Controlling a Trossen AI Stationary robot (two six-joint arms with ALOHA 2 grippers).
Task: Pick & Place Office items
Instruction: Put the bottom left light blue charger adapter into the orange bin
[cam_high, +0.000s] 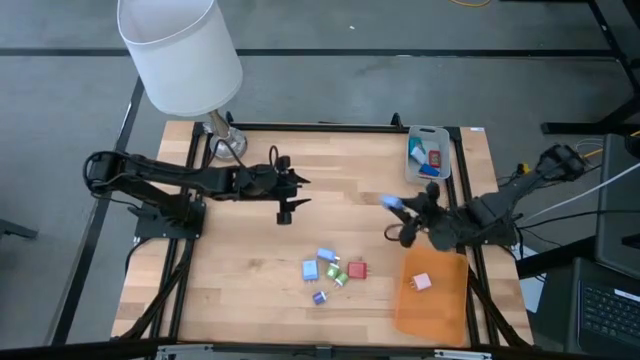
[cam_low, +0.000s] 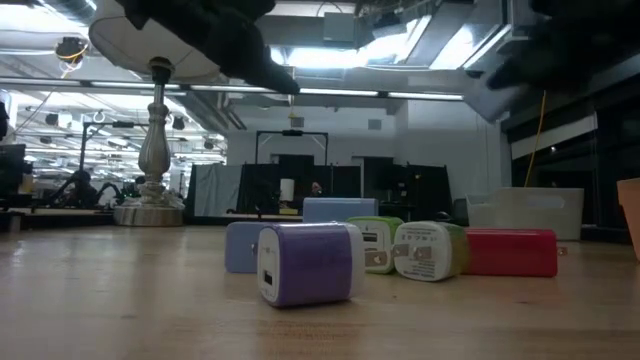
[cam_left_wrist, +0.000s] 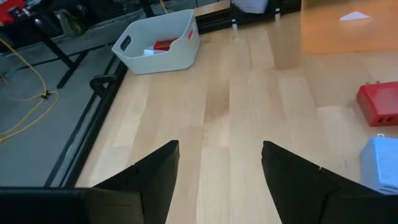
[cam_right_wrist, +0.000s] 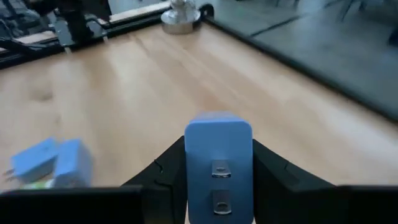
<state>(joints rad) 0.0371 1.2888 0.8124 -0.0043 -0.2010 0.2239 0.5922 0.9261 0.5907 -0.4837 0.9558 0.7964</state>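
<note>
Blue charger (cam_right_wrist: 218, 165) clamped in right gripper (cam_right_wrist: 217, 180), mid-table

A lamp (cam_high: 185, 55) with a white shade stands at the table's (cam_high: 250, 290) far left corner. 1 grey tray (cam_high: 428, 152) sits at the far right corner, and 1 orange sheet (cam_high: 435, 305) lies along the right edge near the front.

Small blocky office items (cam_high: 331, 270) clustered mid-table, blue one (cam_right_wrist: 218, 163) clamped upright in right gripper (cam_right_wrist: 217, 180)
</note>
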